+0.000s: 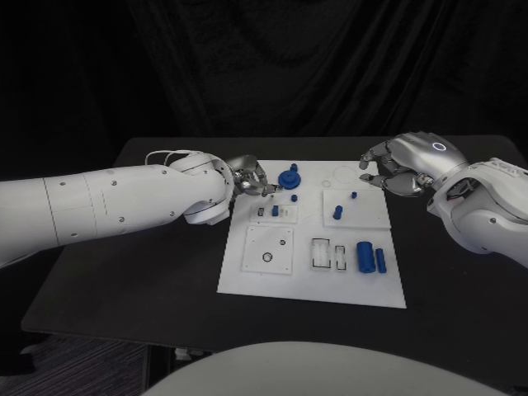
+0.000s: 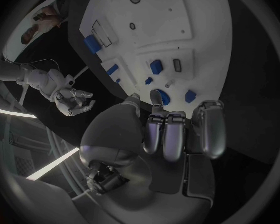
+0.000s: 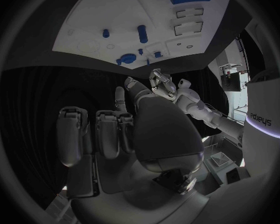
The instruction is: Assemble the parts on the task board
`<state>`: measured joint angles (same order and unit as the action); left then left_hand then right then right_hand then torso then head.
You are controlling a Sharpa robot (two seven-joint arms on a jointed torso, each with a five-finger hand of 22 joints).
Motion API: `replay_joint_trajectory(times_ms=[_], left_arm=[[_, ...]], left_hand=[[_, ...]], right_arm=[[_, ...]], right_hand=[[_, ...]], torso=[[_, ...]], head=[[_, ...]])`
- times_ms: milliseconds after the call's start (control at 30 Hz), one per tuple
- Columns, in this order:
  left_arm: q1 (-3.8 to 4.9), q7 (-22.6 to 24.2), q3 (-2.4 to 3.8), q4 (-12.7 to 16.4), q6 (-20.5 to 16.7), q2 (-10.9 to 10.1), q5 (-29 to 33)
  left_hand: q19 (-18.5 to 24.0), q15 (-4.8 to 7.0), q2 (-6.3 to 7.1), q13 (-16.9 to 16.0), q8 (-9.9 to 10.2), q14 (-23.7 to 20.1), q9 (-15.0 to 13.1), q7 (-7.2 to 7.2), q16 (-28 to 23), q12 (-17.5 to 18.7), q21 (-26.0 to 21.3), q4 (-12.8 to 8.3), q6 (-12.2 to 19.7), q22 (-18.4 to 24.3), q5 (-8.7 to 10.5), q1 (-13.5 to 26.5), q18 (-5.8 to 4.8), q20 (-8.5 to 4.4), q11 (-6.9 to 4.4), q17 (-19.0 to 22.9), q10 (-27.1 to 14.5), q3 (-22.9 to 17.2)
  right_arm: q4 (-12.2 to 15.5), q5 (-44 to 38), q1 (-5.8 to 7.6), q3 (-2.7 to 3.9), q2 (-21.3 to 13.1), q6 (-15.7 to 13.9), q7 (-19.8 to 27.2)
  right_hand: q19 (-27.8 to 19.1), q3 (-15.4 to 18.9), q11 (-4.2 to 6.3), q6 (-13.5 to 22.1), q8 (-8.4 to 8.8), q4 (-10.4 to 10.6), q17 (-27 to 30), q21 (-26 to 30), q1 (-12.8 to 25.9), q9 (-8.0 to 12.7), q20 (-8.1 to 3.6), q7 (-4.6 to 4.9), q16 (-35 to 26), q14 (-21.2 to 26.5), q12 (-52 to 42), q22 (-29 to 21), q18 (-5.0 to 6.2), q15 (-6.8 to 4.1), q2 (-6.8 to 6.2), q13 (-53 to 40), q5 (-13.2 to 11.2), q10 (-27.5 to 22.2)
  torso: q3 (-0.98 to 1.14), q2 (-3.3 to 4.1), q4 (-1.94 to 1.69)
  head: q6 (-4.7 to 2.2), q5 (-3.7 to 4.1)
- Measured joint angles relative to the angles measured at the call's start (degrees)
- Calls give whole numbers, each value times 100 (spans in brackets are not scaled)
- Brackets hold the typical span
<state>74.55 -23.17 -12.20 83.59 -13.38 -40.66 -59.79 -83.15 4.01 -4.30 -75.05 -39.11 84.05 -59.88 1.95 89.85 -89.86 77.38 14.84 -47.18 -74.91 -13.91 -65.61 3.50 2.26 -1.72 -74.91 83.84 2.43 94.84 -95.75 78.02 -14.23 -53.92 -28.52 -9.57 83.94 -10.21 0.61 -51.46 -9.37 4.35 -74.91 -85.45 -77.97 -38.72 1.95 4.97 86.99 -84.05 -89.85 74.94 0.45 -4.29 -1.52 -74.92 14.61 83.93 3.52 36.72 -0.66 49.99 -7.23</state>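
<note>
The white task board (image 1: 247, 276) lies mid-table. A round blue part with a peg (image 1: 291, 177) stands at its far left corner, with small blue pegs (image 1: 275, 210) just in front of it. My left hand (image 1: 250, 180) hovers at that corner with nothing in it. In the left wrist view its fingertips (image 2: 155, 95) are right beside the round blue part (image 2: 165, 97). My right hand (image 1: 395, 171) hangs over the board's far right corner, fingers loosely bent and holding nothing. Two blue cylinders (image 1: 365, 256) lie at the near right.
Two more blue pegs (image 1: 337, 213) stand in the board's middle right block. Empty slots (image 1: 321, 253) and a ring hole (image 1: 268, 257) sit in the near half. Black table (image 1: 121, 272) surrounds the board on all sides.
</note>
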Motion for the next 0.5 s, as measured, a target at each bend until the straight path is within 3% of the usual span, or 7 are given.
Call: replay_joint_trajectory(times_ms=[167,500], left_arm=[[136,134,4,-151,21,-15,-44],[183,49,1,-592,248,54,24]], left_hand=[[-21,20,-55,-1,43,-20,-15,-21,0,-1,4,-42,21,0,79,-305,0,-21,-21,0,20,-42],[-21,40,-142,-4,288,0,109,-30,0,-2,30,155,-75,0,46,-364,0,-21,-21,0,20,-106]], right_arm=[[-12,0,0,0,-3,0,0],[-25,0,-1,0,-16,-3,2]], right_hand=[[0,0,0,0,0,0,0,26,26,-7,0,0,0,0,0,0,0,0,25,0,0,0],[0,-16,0,0,0,16,0,26,2,-12,0,0,0,0,0,-1,0,0,49,1,0,0]], torso=[[2,-5,0],[7,4,-6]], head=[[0,7],[0,12]])
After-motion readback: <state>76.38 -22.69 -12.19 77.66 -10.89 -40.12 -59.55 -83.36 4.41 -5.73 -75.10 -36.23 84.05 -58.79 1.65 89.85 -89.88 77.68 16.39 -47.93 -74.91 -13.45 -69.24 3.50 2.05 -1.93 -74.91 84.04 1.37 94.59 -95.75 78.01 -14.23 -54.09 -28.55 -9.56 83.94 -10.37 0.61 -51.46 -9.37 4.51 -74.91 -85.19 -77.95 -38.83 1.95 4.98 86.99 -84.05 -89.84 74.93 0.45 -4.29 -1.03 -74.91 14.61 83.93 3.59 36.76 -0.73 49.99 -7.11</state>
